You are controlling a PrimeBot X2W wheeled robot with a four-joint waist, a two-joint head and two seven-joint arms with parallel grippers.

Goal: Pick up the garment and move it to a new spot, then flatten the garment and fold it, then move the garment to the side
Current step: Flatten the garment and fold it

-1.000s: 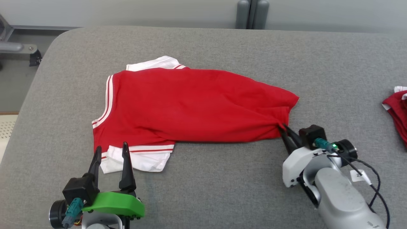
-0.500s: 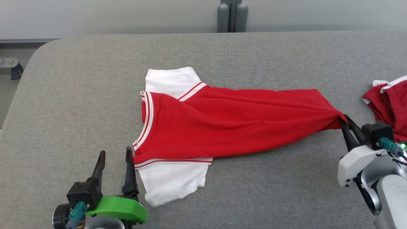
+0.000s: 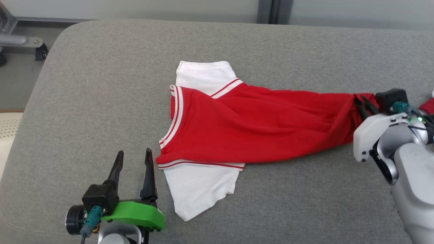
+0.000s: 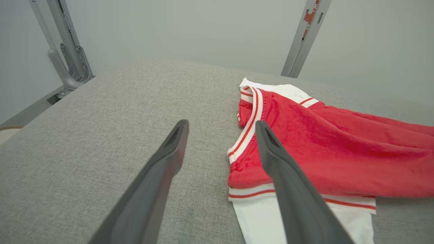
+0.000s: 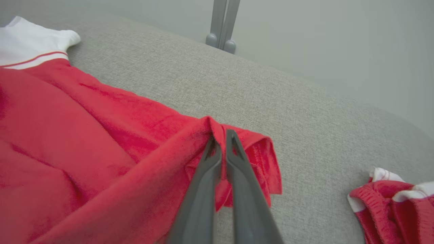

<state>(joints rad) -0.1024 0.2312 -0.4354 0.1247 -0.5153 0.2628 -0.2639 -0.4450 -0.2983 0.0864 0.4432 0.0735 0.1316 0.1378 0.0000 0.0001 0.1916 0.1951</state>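
garment point(image 3: 257, 132): red body with white sleeves and striped trim, lies stretched left to right across the middle of the grey padded surface point(image 3: 101, 84); neckline end at the left, hem end drawn out to the right.
near sleeve point(image 3: 200, 189): white, spreads flat toward the near edge, just right of the left gripper.
far sleeve point(image 3: 203, 73): white, pokes out from under the red body on the far side.
right gripper point(image 3: 363, 107): clamped tight on a bunched fold of red hem at the garment's right end (creases run along the cloth toward the fingers).
left gripper point(image 3: 134, 169): jaws spread wide, holds nothing, sits at the near left, just beside the neckline corner without gripping it.
second garment point(image 5: 393, 200): red and white, crumpled at the far right, apart from the held hem.
grey post point(image 3: 271, 10): stands behind the far edge.
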